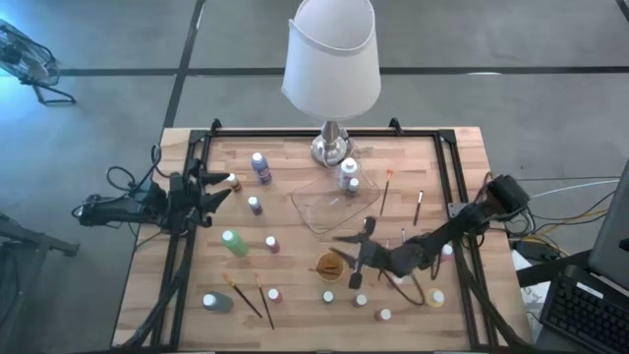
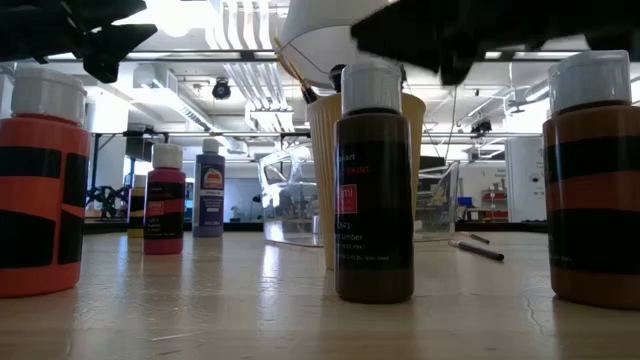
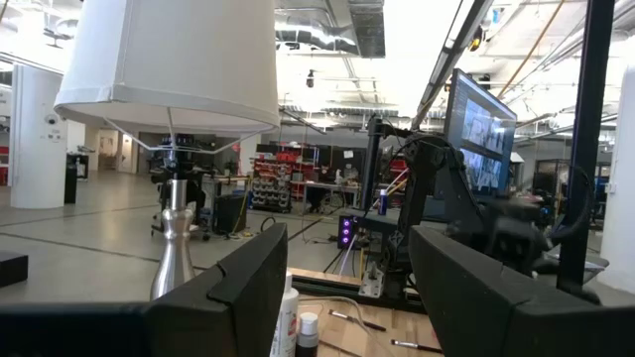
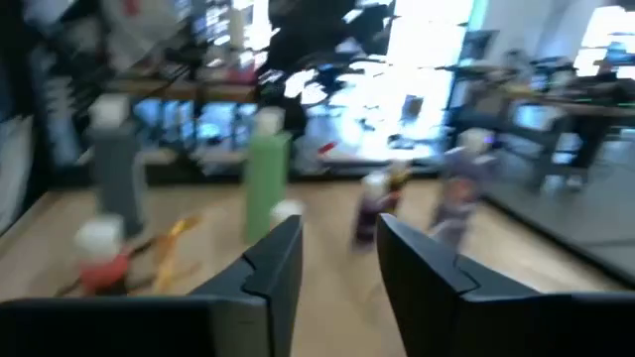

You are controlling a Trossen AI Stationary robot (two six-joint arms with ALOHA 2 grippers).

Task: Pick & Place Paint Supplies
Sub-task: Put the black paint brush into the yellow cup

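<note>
Small white-capped paint bottles stand scattered on the wooden table: purple (image 1: 260, 167), green (image 1: 234, 243), pink (image 1: 254, 205), grey (image 1: 216, 302), yellow (image 1: 435, 297). Thin brushes lie near the front left (image 1: 248, 297) and at the right (image 1: 386, 189). My right gripper (image 1: 350, 254) hovers just right of the small orange cup (image 1: 329, 265), which holds a brush. Its fingers are open (image 4: 337, 260), with nothing between them. My left gripper (image 1: 211, 187) waits open at the table's left edge, raised (image 3: 347, 288).
A clear plastic tray (image 1: 324, 211) lies mid-table with two bottles (image 1: 349, 179) in it. A white-shaded lamp (image 1: 331, 69) stands on its metal base (image 1: 331, 147) at the far edge. Bottles (image 2: 373, 190) crowd the near edge by the cup. Black frame rails run along both sides.
</note>
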